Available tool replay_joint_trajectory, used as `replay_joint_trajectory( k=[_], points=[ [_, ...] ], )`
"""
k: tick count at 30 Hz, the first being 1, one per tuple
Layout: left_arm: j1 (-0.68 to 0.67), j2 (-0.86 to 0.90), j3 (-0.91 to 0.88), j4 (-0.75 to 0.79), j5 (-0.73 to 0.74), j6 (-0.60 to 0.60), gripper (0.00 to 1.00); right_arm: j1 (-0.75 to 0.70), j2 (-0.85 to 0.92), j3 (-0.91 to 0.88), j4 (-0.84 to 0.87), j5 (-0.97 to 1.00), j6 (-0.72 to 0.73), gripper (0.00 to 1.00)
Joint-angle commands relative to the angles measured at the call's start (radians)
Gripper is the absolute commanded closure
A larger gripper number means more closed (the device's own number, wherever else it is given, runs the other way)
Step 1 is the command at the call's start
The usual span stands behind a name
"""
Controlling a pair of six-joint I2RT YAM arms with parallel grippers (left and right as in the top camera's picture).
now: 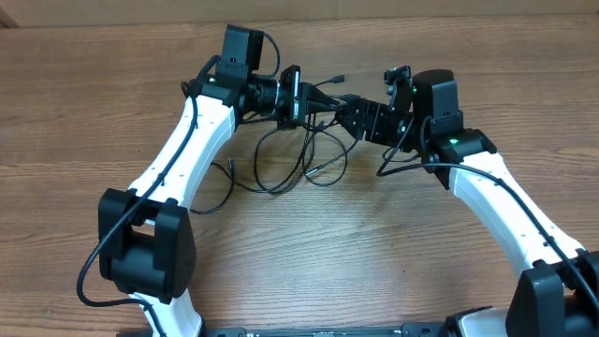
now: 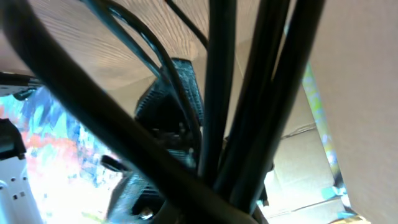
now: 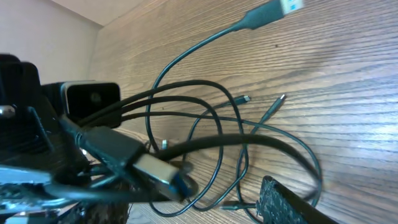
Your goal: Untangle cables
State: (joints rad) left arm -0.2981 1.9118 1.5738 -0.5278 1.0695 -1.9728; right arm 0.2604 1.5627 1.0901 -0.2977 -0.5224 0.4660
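Observation:
The cables (image 1: 281, 167) are thin black cords lying in tangled loops on the wooden table, with a bunch of strands rising to my left gripper (image 1: 314, 101). That gripper is shut on the bunch. In the left wrist view the cables (image 2: 217, 93) cross right in front of the lens and hide the fingers. My right gripper (image 1: 352, 114) faces the left one from close by, and its jaws stand apart. In the right wrist view a silvery plug with a blue tip (image 3: 160, 172) hangs between my right gripper (image 3: 180, 198) fingers, touching neither. One plug end (image 3: 273, 11) lies farther off.
Both arms meet over the back middle of the wooden table (image 1: 393, 253). The cable loops spread below and left of the grippers, with one loose end (image 1: 220, 168) near the left arm. A small plug (image 1: 342, 78) lies behind the grippers.

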Motion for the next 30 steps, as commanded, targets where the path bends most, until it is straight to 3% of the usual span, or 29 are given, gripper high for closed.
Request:
replay_joint_trajectory(
  k=[1,7,16,27,30],
  points=[
    [-0.065,-0.016,0.011,0.011,0.078,-0.071,0.96,0.05,-0.002,0.003,0.042,0.063,-0.002,0.33],
    [-0.09,-0.016,0.011,0.099,0.117,-0.111,0.96,0.081,-0.002,0.003,0.031,0.195,-0.002,0.31],
    [-0.088,-0.016,0.011,0.099,0.238,-0.111,0.96,0.081,0.002,0.002,-0.016,0.38,0.016,0.31],
    [-0.088,-0.016,0.011,0.103,0.274,-0.111,0.96,0.079,0.002,0.0,-0.006,0.47,0.101,0.3],
    [-0.088,-0.016,0.011,0.138,0.328,-0.111,0.96,0.079,0.002,-0.004,-0.006,0.546,0.161,0.25]
  ],
)
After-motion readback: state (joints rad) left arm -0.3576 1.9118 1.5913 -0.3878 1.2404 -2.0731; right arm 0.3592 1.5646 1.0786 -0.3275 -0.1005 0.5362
